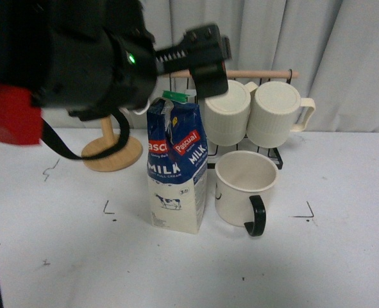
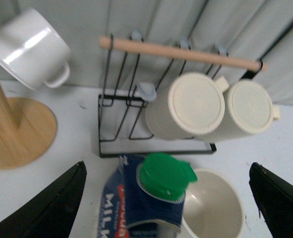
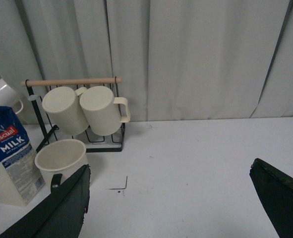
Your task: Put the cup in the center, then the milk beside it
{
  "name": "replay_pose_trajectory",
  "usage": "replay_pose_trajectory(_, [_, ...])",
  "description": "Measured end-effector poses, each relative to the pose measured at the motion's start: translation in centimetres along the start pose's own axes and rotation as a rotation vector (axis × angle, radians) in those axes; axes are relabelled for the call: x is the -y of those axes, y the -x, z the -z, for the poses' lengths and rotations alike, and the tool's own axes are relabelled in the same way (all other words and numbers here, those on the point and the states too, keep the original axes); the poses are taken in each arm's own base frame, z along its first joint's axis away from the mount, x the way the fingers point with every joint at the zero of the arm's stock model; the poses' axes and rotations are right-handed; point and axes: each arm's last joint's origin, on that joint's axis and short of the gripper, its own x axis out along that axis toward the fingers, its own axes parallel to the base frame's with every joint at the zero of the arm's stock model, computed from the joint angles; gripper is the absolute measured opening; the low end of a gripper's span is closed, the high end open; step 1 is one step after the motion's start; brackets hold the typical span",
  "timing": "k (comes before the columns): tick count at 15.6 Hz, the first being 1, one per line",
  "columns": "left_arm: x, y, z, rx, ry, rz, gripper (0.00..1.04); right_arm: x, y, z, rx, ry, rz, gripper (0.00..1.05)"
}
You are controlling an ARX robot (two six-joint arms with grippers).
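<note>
Milk (image 1: 176, 168) stands upright on the white table (image 1: 343, 256), just beside the cup (image 1: 244, 189) and on its left in the front view, both inside the black corner marks that seem to frame the centre. That arrangement reads as the task's end state: cup central, carton next to it, nothing held. The carton is printed card, dark blue above and cream below with a small cow, gabled at the top under a glossy green cap (image 2: 166, 177). The cup is wide, smooth and cream-white, open side up, its black loop handle turned toward the camera.

Directly above the carton hangs the left gripper (image 2: 166, 198), its dark fingers spread wide either side of the cap and touching nothing, which suggests a release. The right gripper (image 3: 171, 208) is also spread apart, hovering over bare table well to the right of the cup.

Behind stands a black wire rack (image 1: 276, 157) with a pale wooden rod, two ribbed cream mugs (image 1: 250, 112) propped upside down on it. Left of it, a round wooden stand (image 1: 112, 153) carries a small white mug (image 2: 29, 47). Grey pleated curtain closes the back.
</note>
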Motion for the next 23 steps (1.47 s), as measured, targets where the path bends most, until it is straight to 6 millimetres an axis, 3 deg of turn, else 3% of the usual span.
replay_pose_trajectory(3, [-2.4, 3.5, -2.5, 0.089, 0.082, -0.016, 0.98, 0.0, 0.0, 0.0, 0.000, 0.000, 0.000, 0.98])
replay_pose_trajectory(5, [-3.9, 6.8, -3.4, 0.137, 0.095, -0.016, 0.98, 0.0, 0.0, 0.0, 0.000, 0.000, 0.000, 0.98])
replay_pose_trajectory(6, [-4.4, 8.9, -4.1, 0.244, 0.063, -0.024, 0.94, 0.0, 0.0, 0.0, 0.000, 0.000, 0.000, 0.98])
replay_pose_trajectory(7, [-5.9, 11.9, -4.3, 0.377, -0.025, -0.111, 0.82, 0.0, 0.0, 0.0, 0.000, 0.000, 0.000, 0.98])
replay_pose_trajectory(9, [-9.7, 16.7, -1.1, 0.406, -0.174, -0.230, 0.55, 0.0, 0.0, 0.0, 0.000, 0.000, 0.000, 0.98])
replay_pose_trajectory(13, [-11.0, 18.2, 2.8, 0.376, -0.240, -0.209, 0.08, 0.0, 0.0, 0.0, 0.000, 0.000, 0.000, 0.98])
replay_pose_trajectory(14, [-11.2, 18.6, 3.3, 0.386, -0.242, -0.209, 0.02, 0.0, 0.0, 0.0, 0.000, 0.000, 0.000, 0.98])
replay_pose_trajectory(16, [-12.5, 19.5, 4.5, 0.382, -0.240, -0.216, 0.02, 0.0, 0.0, 0.0, 0.000, 0.000, 0.001, 0.98])
replay_pose_trajectory(23, [-12.7, 21.1, 7.3, 0.379, -0.242, -0.205, 0.02, 0.0, 0.0, 0.0, 0.000, 0.000, 0.000, 0.98])
